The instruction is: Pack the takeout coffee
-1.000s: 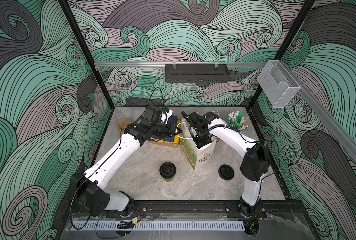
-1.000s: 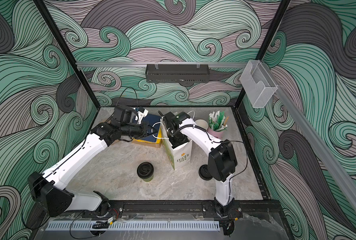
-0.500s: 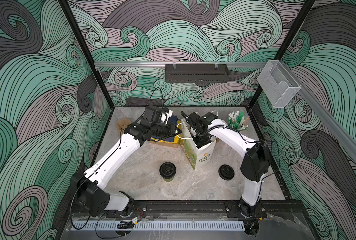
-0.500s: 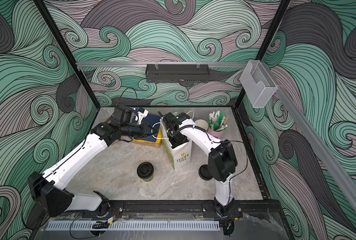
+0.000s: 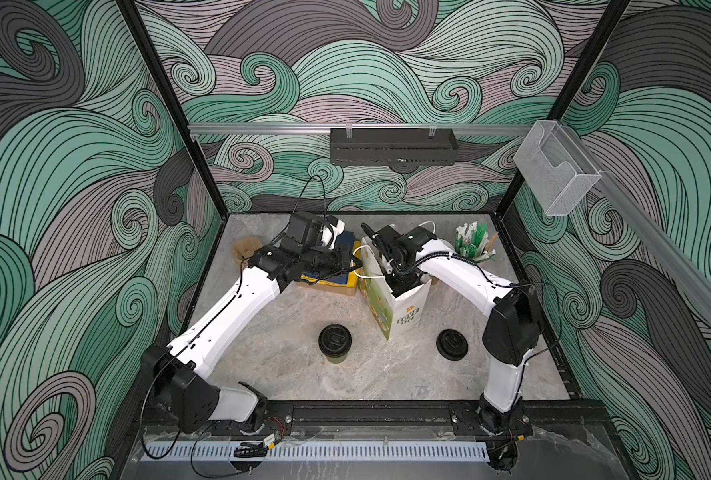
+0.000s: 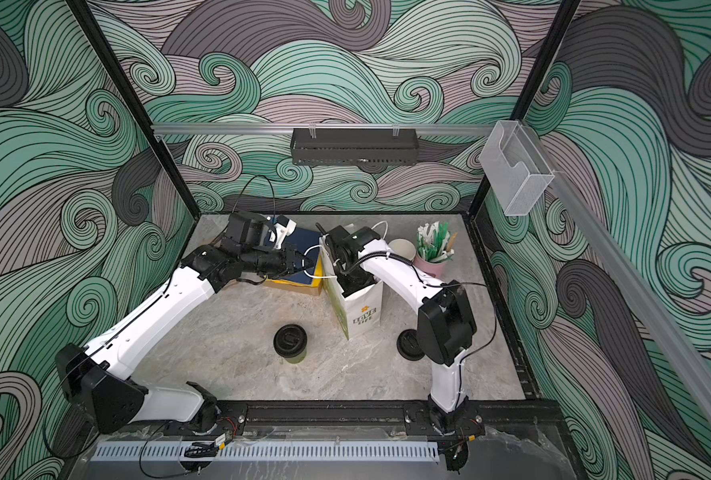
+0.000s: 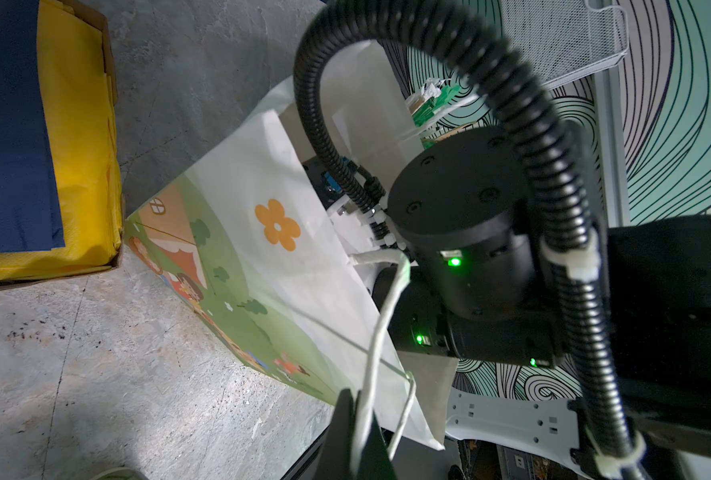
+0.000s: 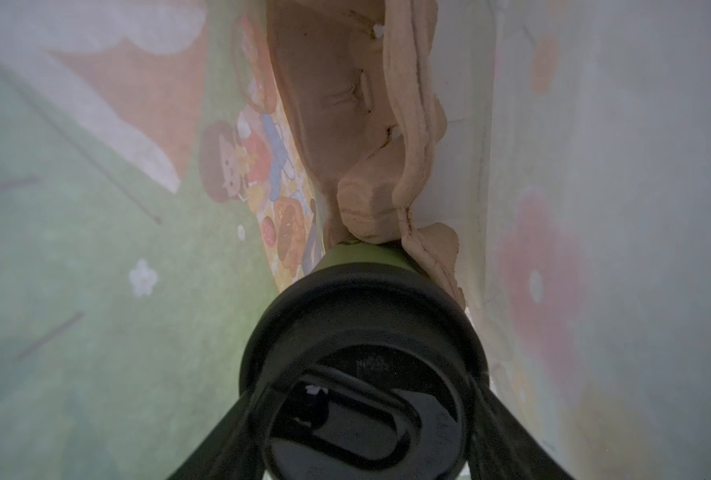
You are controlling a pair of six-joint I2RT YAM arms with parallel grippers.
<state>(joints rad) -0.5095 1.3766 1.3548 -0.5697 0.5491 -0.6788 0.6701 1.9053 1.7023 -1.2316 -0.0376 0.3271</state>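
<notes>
Right claw [image 8: 364, 415], clamped round a cup [image 8: 362, 320], may tip it on the carrier [image 8: 345, 104] beneath; left claw [image 7: 356, 409] pinches the handle [image 7: 381, 324].

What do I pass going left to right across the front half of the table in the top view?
lidded coffee cup → standing printed paper bag → loose black lid
</notes>
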